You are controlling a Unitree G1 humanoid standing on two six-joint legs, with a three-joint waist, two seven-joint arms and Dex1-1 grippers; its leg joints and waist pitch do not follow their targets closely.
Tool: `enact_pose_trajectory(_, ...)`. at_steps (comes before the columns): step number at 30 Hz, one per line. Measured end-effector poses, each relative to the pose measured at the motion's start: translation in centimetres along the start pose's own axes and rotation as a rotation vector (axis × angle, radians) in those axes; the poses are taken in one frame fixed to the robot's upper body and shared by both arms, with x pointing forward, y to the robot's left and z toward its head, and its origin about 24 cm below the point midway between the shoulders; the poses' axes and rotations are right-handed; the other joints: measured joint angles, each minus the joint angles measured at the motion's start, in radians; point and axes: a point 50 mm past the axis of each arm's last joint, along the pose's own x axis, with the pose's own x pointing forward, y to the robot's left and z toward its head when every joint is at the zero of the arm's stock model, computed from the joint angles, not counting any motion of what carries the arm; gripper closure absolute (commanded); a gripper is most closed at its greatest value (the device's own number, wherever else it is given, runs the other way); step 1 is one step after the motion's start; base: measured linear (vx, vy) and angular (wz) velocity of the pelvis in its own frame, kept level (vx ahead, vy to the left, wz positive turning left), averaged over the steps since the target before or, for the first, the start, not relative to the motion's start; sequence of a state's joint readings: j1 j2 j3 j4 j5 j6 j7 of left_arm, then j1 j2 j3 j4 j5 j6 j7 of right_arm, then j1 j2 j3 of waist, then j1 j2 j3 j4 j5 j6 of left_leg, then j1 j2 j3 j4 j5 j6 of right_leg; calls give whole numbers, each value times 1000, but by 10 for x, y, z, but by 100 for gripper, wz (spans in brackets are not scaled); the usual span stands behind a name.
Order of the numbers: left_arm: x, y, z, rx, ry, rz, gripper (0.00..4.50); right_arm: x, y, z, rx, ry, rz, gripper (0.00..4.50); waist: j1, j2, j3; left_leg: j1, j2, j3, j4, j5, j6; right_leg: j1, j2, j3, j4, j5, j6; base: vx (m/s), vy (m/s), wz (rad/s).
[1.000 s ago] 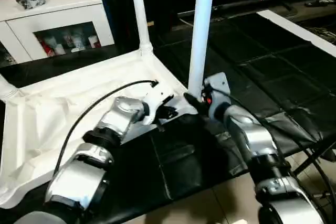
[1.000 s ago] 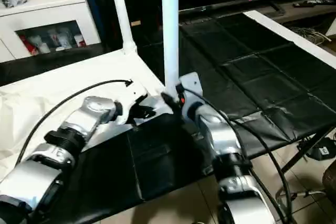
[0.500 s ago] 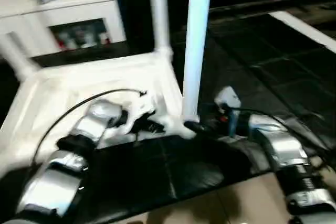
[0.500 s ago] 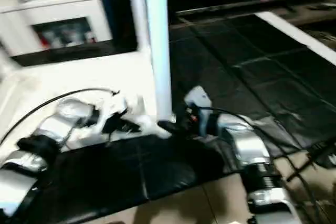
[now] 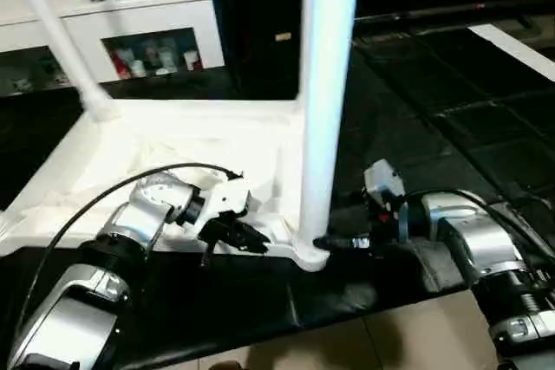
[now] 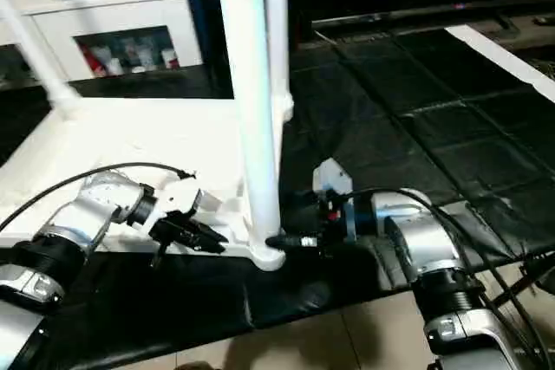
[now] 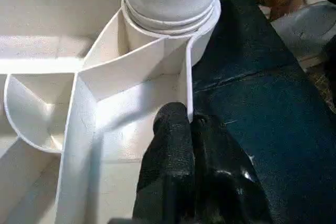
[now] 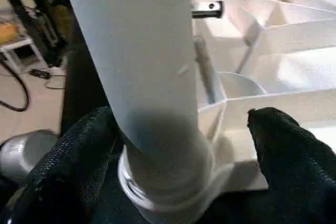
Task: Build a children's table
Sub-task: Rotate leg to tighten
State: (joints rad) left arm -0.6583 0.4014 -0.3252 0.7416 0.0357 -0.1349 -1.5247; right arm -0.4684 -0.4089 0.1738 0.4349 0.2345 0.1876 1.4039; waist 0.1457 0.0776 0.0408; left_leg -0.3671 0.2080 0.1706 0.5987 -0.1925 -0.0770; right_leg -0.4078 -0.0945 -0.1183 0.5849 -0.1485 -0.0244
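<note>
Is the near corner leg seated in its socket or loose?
Seated, it seems: the leg stands upright, its ringed base in the tabletop's corner socket.

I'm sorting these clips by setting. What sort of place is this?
Probably a living room or home-like test room: a white cabinet with glass-fronted shelves of small items, trinkets on top, a pale tiled floor, and black mats under the upturned children's table.

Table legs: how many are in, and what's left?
Three legs stand in the upturned table top: near leg, rear leg, far-left leg. The left gripper is pinched on the rim; the right gripper is open around the near leg's base. A fourth corner isn't visible.
</note>
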Motion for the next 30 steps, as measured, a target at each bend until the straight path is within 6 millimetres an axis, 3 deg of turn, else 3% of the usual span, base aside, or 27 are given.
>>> enact_pose_trajectory(21, 1, 0, 1, 11, 10, 5, 450, 13, 2, 3, 11, -9, 79, 229, 1, -3, 0, 0, 0, 0, 1, 0, 0, 0, 0, 0, 1, 0, 1, 0, 0, 0)
enact_pose_trajectory(26, 6, 7, 4, -27, 18, 72, 450, 15, -1, 0, 24, -45, -30, 246, -2, -2, -1, 2, 0, 0, 1, 0, 0, 2, 0, 2, 4, -3, 6, 0, 0, 0)
enact_pose_trajectory(30, 11, 23, 8, -102, 36, 234, 450, 21, -14, 1, 49, -77, -296, 249, -20, -2, -1, 6, -1, 0, 1, 2, -2, 3, 0, 2, 7, -4, 7, 0, 0, 0)
